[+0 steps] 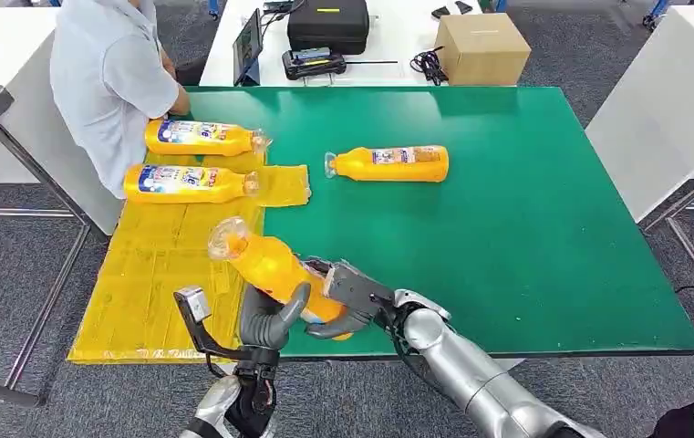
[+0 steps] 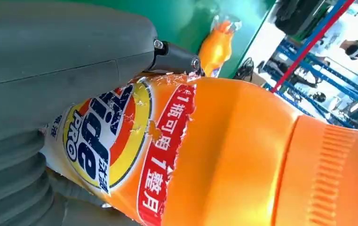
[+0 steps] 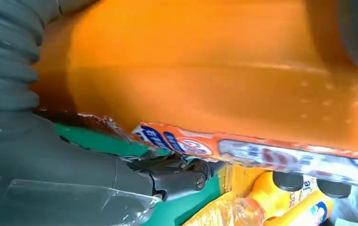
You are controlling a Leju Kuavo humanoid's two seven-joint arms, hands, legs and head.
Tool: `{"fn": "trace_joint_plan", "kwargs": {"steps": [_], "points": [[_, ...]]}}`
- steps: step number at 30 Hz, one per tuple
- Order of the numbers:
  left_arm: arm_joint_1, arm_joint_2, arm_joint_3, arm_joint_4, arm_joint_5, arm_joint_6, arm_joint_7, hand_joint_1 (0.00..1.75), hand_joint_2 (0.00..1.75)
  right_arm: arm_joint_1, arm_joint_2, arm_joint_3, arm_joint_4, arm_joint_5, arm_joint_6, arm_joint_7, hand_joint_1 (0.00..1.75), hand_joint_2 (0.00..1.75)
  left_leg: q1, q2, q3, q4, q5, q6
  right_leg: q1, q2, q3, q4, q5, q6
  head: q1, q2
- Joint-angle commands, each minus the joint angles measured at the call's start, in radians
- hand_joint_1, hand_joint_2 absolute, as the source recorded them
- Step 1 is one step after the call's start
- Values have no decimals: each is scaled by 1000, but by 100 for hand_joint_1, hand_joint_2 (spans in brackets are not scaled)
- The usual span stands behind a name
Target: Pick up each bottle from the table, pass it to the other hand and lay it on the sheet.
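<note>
An orange detergent bottle (image 1: 265,262) hangs tilted over the table's front edge, cap end up toward the yellow sheet (image 1: 165,274). My right hand (image 1: 354,299) is open around its base end. My left hand (image 1: 268,326) wraps its body from below, thumb against the side. Up close, the label of this bottle (image 2: 224,155) lies under my left hand's thumb (image 2: 64,56), and the bottle (image 3: 214,70) is between my right hand's open fingers. Two bottles (image 1: 201,137) (image 1: 188,182) lie on the sheet's far end. One more bottle (image 1: 393,164) lies on the green table (image 1: 525,237).
A person in a light shirt (image 1: 110,73) stands at the table's far left corner, close to the sheet. Behind the green table a white table carries a cardboard box (image 1: 481,47), a black case (image 1: 329,23) and a tablet (image 1: 248,46).
</note>
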Motion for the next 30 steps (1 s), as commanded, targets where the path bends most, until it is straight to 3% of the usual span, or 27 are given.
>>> {"fn": "trace_joint_plan", "kwargs": {"steps": [1, 6, 9, 18, 20, 21, 23, 24, 25, 30], "points": [[-104, 46, -25, 77, -263, 319, -115, 175, 175, 6, -7, -16, 72, 51, -74, 9, 0, 175, 2, -2, 4, 0, -1, -2, 2, -2, 5, -1, -1, -3, 0, 0], [-141, 50, 6, 183, -411, 453, -116, 175, 175, 63, -33, -49, 28, 109, -135, 2, 0, 175, 2, -6, 4, -1, 0, -2, 2, -6, 6, -2, -1, -2, 1, 0], [-128, 60, 28, 155, -531, 524, -140, 175, 175, 83, -36, -74, 1, 159, -167, 1, 0, 175, 1, 0, 3, -1, -1, -1, 1, -1, 3, -1, 0, -2, 0, 0], [-118, 75, 79, 98, -624, 534, -92, 175, 175, 117, -36, -104, -53, 223, -196, 8, 0, 175, 1, 0, 1, 0, -1, -1, 1, -1, 2, 0, 0, -2, 0, 0], [-115, 46, 239, 115, -1039, 560, -21, 175, 175, 127, -33, -118, -59, 252, -210, 2, 0, 175, 1, 0, 1, 0, 0, -1, 1, -1, 2, -1, 0, -2, 0, 0], [-116, 49, 239, 116, -1039, 559, -21, 175, 175, 128, -34, -119, -59, 252, -210, 2, 0, 175, 1, 1, 1, 0, 0, -1, 1, -1, 1, -1, 0, -2, 0, 0], [-120, 38, 390, 102, -1510, 560, 85, 175, 175, 131, -34, -133, -67, 259, -204, -12, 0, 175, 1, 2, 1, 0, 0, -1, 1, 0, 1, 0, 0, -2, 0, 0], [-134, 46, 403, 125, -1498, 560, 68, 175, 175, 132, -34, -137, -70, 261, -201, -15, 0, 175, 2, 2, 2, 1, -1, -2, 2, 0, 2, 0, 0, -2, 1, 0], [-149, 80, 422, 129, -1800, 560, 199, 175, 175, 122, -32, -140, -65, 258, -184, -27, 0, 175, 1, 2, 1, 0, -1, -2, 2, 1, 1, 0, 0, -2, 0, 0], [-263, 166, 358, 291, -1864, 560, 290, 175, 175, 106, -12, -152, -55, 254, -166, -37, 0, 175, 1, 1, 1, 0, 1, -2, 1, -1, 1, 0, 0, -2, 0, 0]]}}
